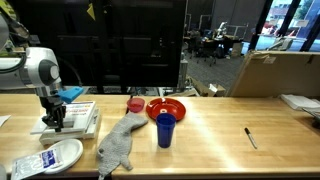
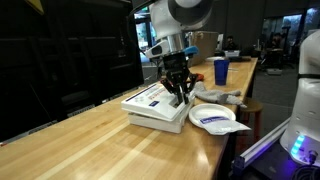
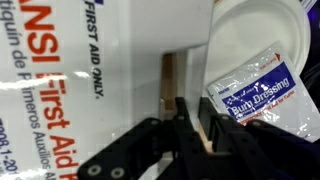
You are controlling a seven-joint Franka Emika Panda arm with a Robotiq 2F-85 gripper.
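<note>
White plastic formed the first-aid box (image 2: 152, 108), which lay flat on the wooden surface (image 2: 80, 140) near its edge. I saw the pincer (image 2: 178, 94) standing upright over the end of the box nearest the plate (image 2: 228, 127), with its tips at the edge of the lid; I could not confirm contact. In the wrist view the fingers (image 3: 182, 118) stood narrow, almost together, most likely gripping the edge of the box lid. The burn dressing packet (image 3: 250, 88) lay in the plate, just beside the box.

Hazards, as I judged them:
- Further descent with the fingers narrow would press the lid and could skid or tip the box.
- A sideways drift would strike the plate rim and push the plate, with its packet, toward the surface edge.
</note>
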